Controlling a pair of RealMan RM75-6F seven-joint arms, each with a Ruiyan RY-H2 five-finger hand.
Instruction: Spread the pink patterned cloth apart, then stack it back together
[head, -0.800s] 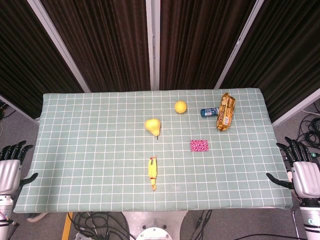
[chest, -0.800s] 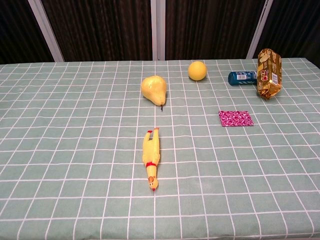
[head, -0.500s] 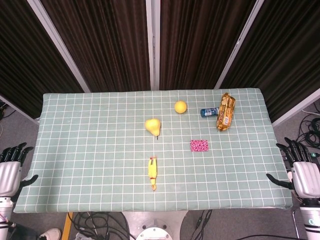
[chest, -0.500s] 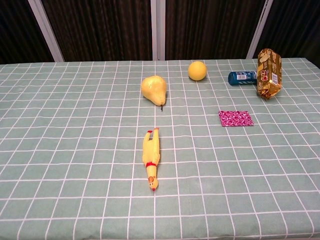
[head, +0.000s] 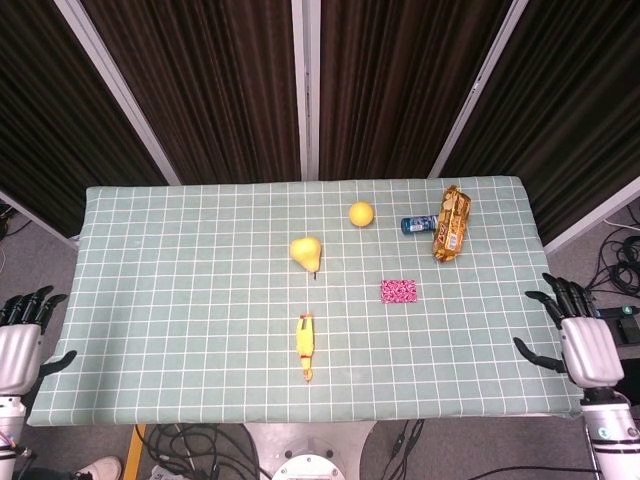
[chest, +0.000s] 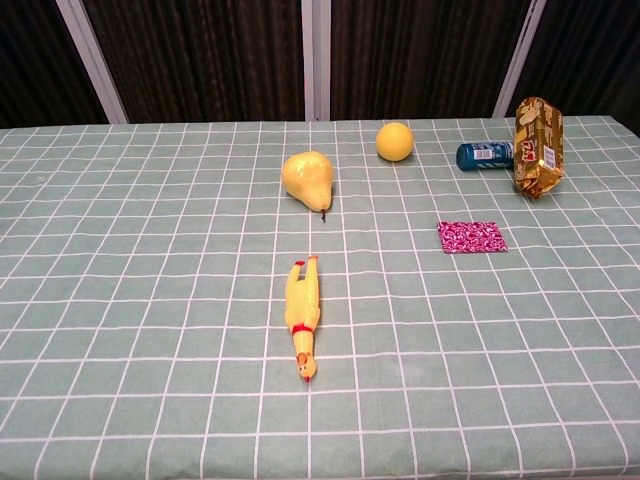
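Note:
The pink patterned cloth (head: 399, 291) (chest: 471, 237) lies folded in a small flat rectangle right of the table's middle. My right hand (head: 577, 337) hovers at the table's right edge, fingers spread and empty, well right of the cloth. Off the table's left edge, my left hand (head: 20, 340) is also spread and holds nothing. Neither hand appears in the chest view.
A yellow pear (head: 307, 252), an orange ball (head: 361, 214), a blue can (head: 417, 224) lying down and a gold snack bag (head: 451, 224) sit behind the cloth. A yellow rubber chicken (head: 305, 346) lies near the front. Green checked tablecloth (head: 180, 290) covers the table.
My right hand has moved slightly left and down toward the table's right edge. My left hand has barely moved. The cloth is unmoved.

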